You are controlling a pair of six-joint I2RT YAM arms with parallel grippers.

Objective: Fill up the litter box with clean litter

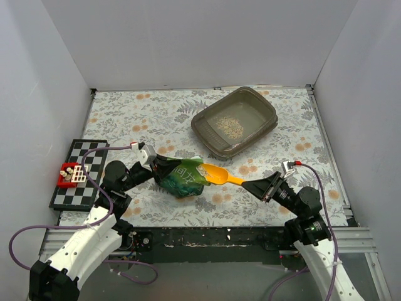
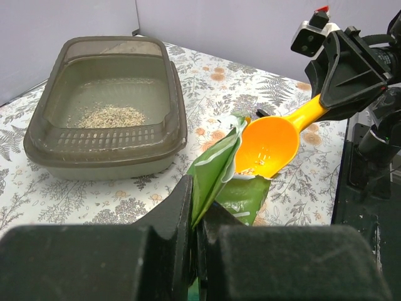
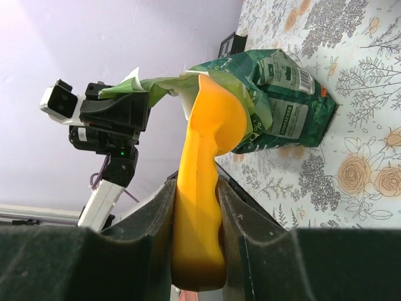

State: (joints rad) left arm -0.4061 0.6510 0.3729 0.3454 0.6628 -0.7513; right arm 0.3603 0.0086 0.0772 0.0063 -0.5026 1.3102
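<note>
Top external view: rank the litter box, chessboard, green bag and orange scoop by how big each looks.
1. litter box and chessboard: nearly alike in apparent area, too close to rank.
2. green bag.
3. orange scoop, clearly smallest.

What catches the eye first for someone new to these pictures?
The bright orange scoop stands out at front centre, gripped by the right pincer, its bowl at the mouth of the green bag that the left pincer pinches. Behind it, to the right, the litter box holds only a little clean litter.
</note>
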